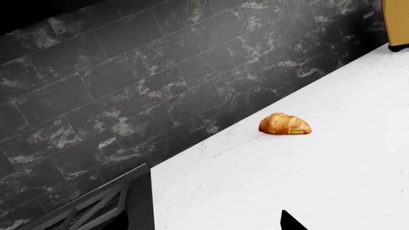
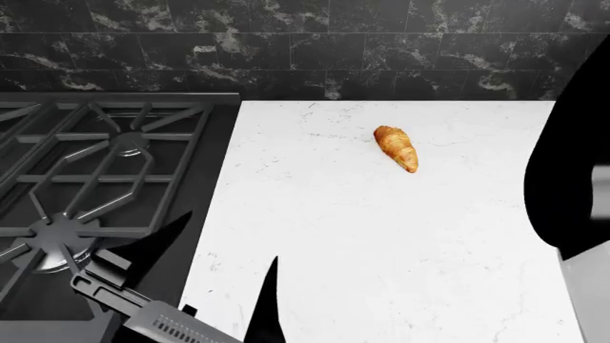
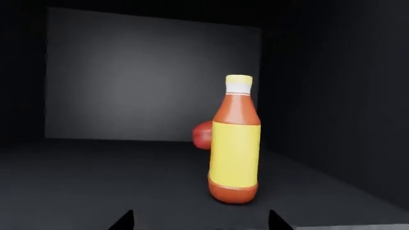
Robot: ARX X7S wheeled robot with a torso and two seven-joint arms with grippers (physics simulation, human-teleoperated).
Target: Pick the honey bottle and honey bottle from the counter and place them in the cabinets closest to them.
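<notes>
In the head view the left gripper [image 2: 224, 286] sat nearest the camera, low at the counter's front edge beside the stove. Its 2 dark fingers [image 2: 162, 243] were spread well apart with nothing between them; 2 black fingertips showed in the left wrist view. The right arm [image 2: 572, 179] rose as a dark mass along the right edge of the head view, and its gripper was out of that picture.

Under the left gripper lay the white marble counter [image 2: 401, 236]. The black gas stove [image 2: 86, 179] with its cast grates adjoined the counter on the left. Farther back, a golden-brown croissant [image 2: 396, 148] lay on the counter on its own, near the wall but not touching it. Behind everything ran the dark marbled tile backsplash [image 2: 305, 43]. In the left wrist view a yellowish object [image 1: 397, 24] cut by the frame edge stood at the counter's far end; what it was could not be told.

In the right wrist view, 2 dark fingertips [image 3: 124, 221] of the right gripper [image 3: 201, 223] showed at the near edge, set wide apart and holding nothing. Just beyond them 1 honey bottle [image 3: 235, 143] stood upright on the dark floor of a cabinet [image 3: 96, 182], clear of both fingertips. A small round red thing [image 3: 202, 134] sat behind the bottle, partly hidden, possibly a fruit. The cabinet's grey back wall [image 3: 141, 76] closed the view. Only 1 bottle showed in these pictures.
</notes>
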